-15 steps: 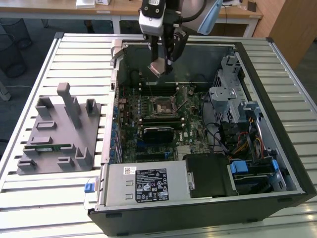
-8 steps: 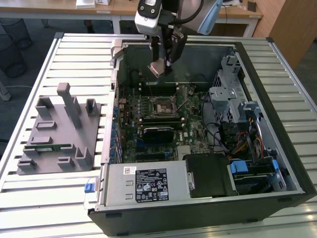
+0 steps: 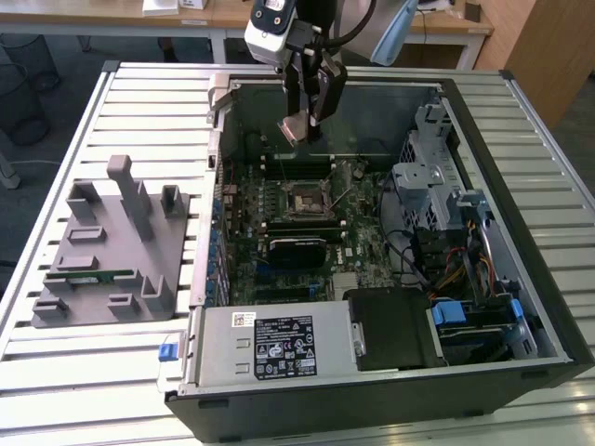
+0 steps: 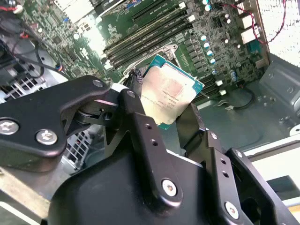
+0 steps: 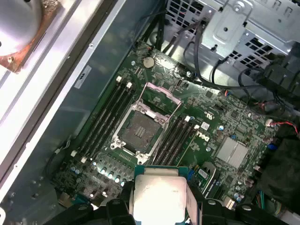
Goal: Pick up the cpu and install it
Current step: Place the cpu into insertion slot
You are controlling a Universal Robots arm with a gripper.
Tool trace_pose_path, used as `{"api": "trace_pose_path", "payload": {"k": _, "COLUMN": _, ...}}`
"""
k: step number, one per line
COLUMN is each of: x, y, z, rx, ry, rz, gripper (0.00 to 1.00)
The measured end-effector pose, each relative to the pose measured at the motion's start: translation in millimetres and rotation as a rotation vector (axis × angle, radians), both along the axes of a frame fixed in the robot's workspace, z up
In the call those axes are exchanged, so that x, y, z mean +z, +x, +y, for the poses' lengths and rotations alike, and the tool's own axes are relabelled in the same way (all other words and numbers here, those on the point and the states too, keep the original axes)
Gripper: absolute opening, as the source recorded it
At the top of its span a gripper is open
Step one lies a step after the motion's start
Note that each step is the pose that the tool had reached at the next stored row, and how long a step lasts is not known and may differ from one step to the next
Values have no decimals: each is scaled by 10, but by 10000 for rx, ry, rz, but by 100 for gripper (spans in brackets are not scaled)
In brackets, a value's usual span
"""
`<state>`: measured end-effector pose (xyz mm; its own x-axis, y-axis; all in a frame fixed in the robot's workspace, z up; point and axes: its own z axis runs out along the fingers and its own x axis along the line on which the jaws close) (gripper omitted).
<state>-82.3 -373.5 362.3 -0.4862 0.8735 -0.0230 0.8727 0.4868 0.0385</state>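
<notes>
My gripper (image 3: 299, 130) hangs inside the open computer case, shut on the cpu (image 3: 296, 129), a small square chip with a pale silver top and green edge. The same cpu (image 4: 168, 92) sits clamped between the black fingers (image 4: 136, 117) in the second wrist view, and in the first wrist view the cpu (image 5: 158, 196) is above the motherboard. The empty cpu socket (image 3: 308, 199) lies on the green motherboard, below the held chip and nearer the case's front. That socket (image 5: 139, 128) has its metal frame open, with memory slots on both sides.
The case's walls (image 3: 446, 102) surround the gripper. A black card sits on the board below the socket in the exterior view. Cables and a drive cage (image 3: 437, 214) fill the exterior view's right. A grey plastic fixture (image 3: 112, 246) holding a green memory stick (image 3: 88, 276) stands outside on the slatted table.
</notes>
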Motion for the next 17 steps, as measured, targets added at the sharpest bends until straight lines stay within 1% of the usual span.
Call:
{"api": "trace_pose_path", "payload": {"k": 9, "x": -20, "y": 0, "z": 5, "rx": -1256, "ry": 1, "rz": 0, "gripper": 54}}
{"api": "trace_pose_path", "payload": {"k": 17, "x": -47, "y": 0, "z": 6, "rx": -2653, "ry": -1, "rz": 1, "gripper": 54}}
